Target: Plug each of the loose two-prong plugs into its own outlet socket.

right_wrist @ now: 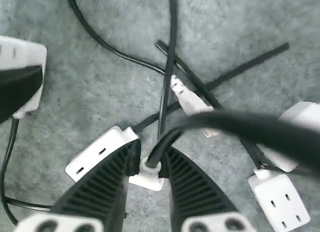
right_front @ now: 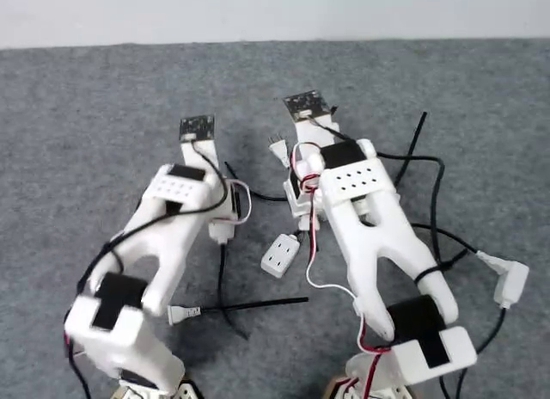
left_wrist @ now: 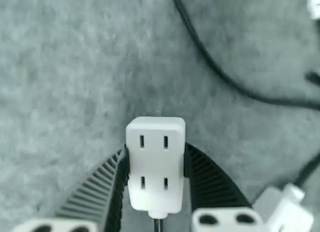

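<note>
While the left end effector [left_wrist: 155,157] clamps a white socket [left_wrist: 155,134] above the grey surface [left_wrist: 60,82], the right end effector [right_wrist: 151,159] pinches a plug's cord just beside a second socket [right_wrist: 97,152].

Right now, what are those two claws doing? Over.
Left gripper shut on white outlet socket, slots empty. Right gripper shut on white plug's cord. Black cords crossing close by; loose socket beside right gripper.

White arms [right_front: 378,236], black servos [right_front: 417,317], ribbed black hand [left_wrist: 155,151], perhaps rubber.
</note>
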Robot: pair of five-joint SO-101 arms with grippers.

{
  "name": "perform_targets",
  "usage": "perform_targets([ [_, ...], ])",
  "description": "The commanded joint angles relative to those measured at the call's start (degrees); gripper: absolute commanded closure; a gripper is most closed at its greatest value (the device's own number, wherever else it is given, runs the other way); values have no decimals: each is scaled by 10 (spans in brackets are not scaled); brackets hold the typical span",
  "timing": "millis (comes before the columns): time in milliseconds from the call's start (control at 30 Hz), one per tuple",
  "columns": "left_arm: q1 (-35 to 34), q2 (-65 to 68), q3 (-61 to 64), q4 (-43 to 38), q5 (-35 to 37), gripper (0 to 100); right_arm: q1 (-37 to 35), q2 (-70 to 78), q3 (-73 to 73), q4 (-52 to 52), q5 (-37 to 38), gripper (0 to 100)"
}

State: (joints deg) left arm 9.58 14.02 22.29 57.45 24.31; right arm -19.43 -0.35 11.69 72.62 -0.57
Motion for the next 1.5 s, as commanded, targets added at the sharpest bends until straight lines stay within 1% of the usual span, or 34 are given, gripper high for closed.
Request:
perform_targets([
  [0, -13, 62, -94, 56, 8, 976, 7, -39, -5, 3, -1, 991],
  [67, -15, 71, -103, 69, 8, 925, 6, -37, -5, 2, -1, 991],
  [167, -18, 67, -101, 73, 8, 812, 6, -31, -5, 2, -1, 991],
  [233, -18, 59, -90, 75, 1, 761, 6, -28, -5, 1, -1, 991],
  [300, -18, 40, -74, 73, -21, 758, 6, -26, -5, -5, -1, 991],
  [400, -18, -24, -32, 69, -47, 787, 6, -22, -5, -15, -1, 991],
  [533, -16, -150, 85, 3, -81, 793, 1, -18, -4, -29, -1, 991],
  [667, -23, -292, 210, -40, -135, 793, -16, -19, 31, -83, -6, 991],
  [733, -42, -359, 260, -59, -149, 793, -34, -19, 50, -118, -26, 991],
  [833, -72, -438, 317, -93, -153, 793, -62, -24, 82, -177, -47, 991],
  [933, -120, -484, 343, -98, -151, 793, -85, -23, 90, -226, -83, 991],
  [1033, -200, -491, 349, -100, -149, 793, -109, -18, 91, -284, -113, 991],
  [1167, -277, -457, 360, -146, -149, 792, -141, -18, 91, -355, -120, 991],
  [1300, -289, -390, 335, -155, -149, 792, -171, -6, 85, -407, -117, 991],
  [1467, -290, -314, 286, -157, -149, 792, -178, 65, 38, -412, -105, 991],
])
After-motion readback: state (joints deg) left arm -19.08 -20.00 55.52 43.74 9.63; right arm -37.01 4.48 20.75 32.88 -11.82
